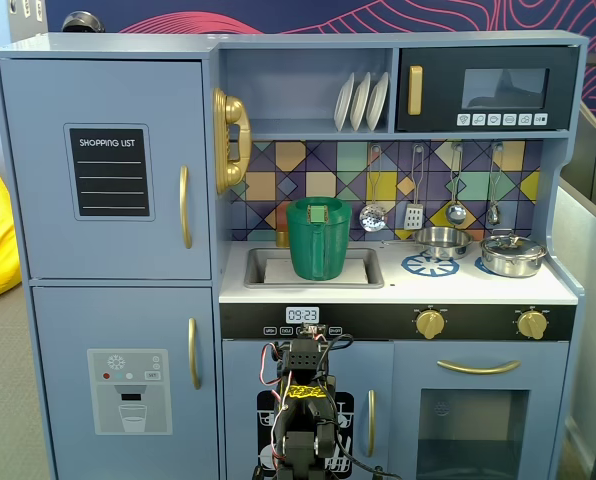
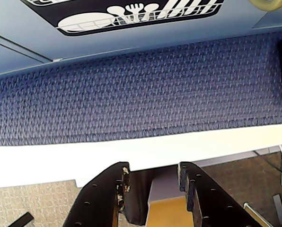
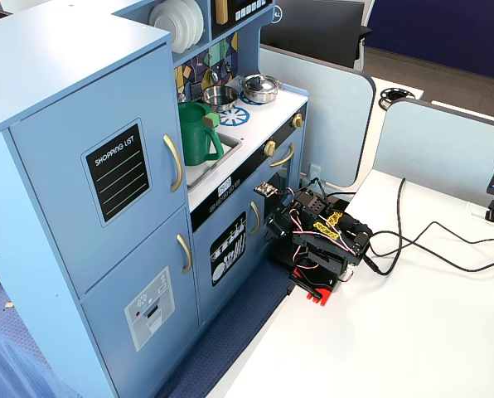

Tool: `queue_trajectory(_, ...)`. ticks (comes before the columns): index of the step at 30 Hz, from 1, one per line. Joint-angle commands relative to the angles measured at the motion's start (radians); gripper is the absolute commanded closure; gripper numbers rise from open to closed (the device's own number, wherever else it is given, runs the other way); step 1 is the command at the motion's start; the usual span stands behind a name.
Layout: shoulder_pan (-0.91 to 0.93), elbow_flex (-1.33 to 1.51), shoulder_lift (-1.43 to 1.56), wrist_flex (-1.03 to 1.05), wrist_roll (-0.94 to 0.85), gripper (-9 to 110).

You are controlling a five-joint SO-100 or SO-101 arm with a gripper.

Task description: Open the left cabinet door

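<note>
Flat blue-grey left cabinet door [image 1: 108, 170] shut, curved gold handle [image 1: 185, 207].

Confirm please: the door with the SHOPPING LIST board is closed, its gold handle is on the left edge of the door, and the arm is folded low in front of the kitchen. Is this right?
Not fully. The gold handle sits on the right edge of the left cabinet door, as a fixed view from the front shows. The rest holds: the door is closed and the arm is folded low in front of the kitchen.
</note>
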Motion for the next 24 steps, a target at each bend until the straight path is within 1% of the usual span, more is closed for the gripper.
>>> queue_trajectory(1,0.028,0.003,-0.005,0.184,0.021,101)
queue_trajectory(12,0.014,0.003,-0.005,0.183,0.026,101)
queue_trajectory(15,-0.025,0.003,-0.005,0.169,0.031,101)
queue_trajectory(17,-0.044,0.003,-0.006,0.100,0.043,101)
queue_trajectory(19,-0.061,0.003,-0.008,0.008,0.017,101)
queue_trajectory(24,-0.150,-0.044,-0.074,-0.301,-0.034,101)
